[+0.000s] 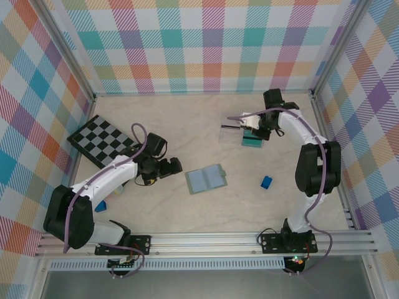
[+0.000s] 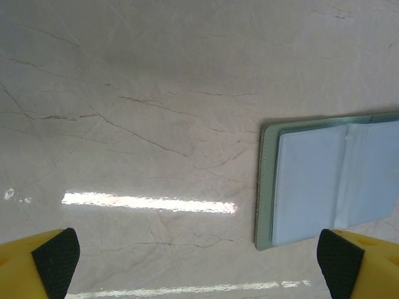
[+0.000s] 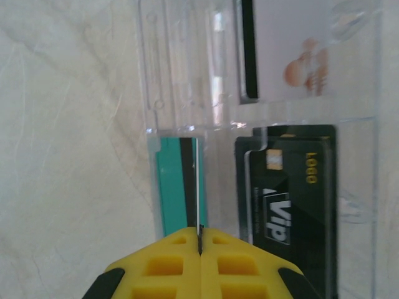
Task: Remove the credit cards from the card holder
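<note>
From above, the holder point(image 1: 206, 179) lies open near the middle of the desk point(image 1: 187, 118), pale inside up. The left claw point(image 1: 173, 167) sits just beside its left edge. The right claw point(image 1: 252, 132) hangs over the tray point(image 1: 229, 134) towards the desk's far right corner, with a teal card point(image 1: 252, 142) under it.

At the left wrist, the left claw point(image 2: 198, 265) stands wide and holds nothing, one of its pads point(image 2: 56, 261) at each lower corner. The holder point(image 2: 330, 180) lies ahead and to the right. Its pockets look bare to us, though its far part is cut off.

At the right wrist, the right claw point(image 3: 199, 240) is pinched tight on a thin card seen edge-on, above the teal card point(image 3: 173, 187). That card sits at the left compartment of the tray point(image 3: 146, 75), beside a dark card point(image 3: 287, 187), with a white card point(image 3: 299, 50) beyond. We cannot tell whether the held card touches the tray floor.

We judge the step to be setting this card down. We should lower until its far end rests inside the wall, part the jaws only a little, then lift straight up so the pads do not drag it back out.
</note>
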Action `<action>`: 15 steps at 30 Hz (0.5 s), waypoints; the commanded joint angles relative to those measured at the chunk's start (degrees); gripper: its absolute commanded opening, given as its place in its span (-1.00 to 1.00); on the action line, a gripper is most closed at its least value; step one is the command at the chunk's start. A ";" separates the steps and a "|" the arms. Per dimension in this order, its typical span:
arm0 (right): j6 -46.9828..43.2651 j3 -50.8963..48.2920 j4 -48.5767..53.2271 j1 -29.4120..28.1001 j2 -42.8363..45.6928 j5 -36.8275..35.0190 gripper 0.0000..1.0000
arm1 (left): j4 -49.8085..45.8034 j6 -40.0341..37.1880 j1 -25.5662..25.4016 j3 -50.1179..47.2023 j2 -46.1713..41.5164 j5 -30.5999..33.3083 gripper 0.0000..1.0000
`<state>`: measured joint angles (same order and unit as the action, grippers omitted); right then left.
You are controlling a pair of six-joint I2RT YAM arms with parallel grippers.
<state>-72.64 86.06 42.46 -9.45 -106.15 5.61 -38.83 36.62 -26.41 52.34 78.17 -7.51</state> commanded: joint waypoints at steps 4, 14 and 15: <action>-2.86 -1.07 -0.54 -0.66 0.05 0.43 -1.00 | 0.13 0.64 0.96 0.90 0.23 -1.60 1.00; -2.50 -1.03 -0.75 -1.09 -1.79 1.79 -1.00 | 1.35 1.39 0.93 -0.44 -0.09 -2.77 1.00; -2.55 -0.91 -0.79 -1.09 -2.10 1.78 -1.00 | 1.39 1.41 0.94 -0.48 -0.05 -2.79 1.00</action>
<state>-74.26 85.45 41.91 -10.02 -106.69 5.37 -38.11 37.32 -26.41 52.31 78.28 -9.39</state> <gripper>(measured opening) 0.045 0.999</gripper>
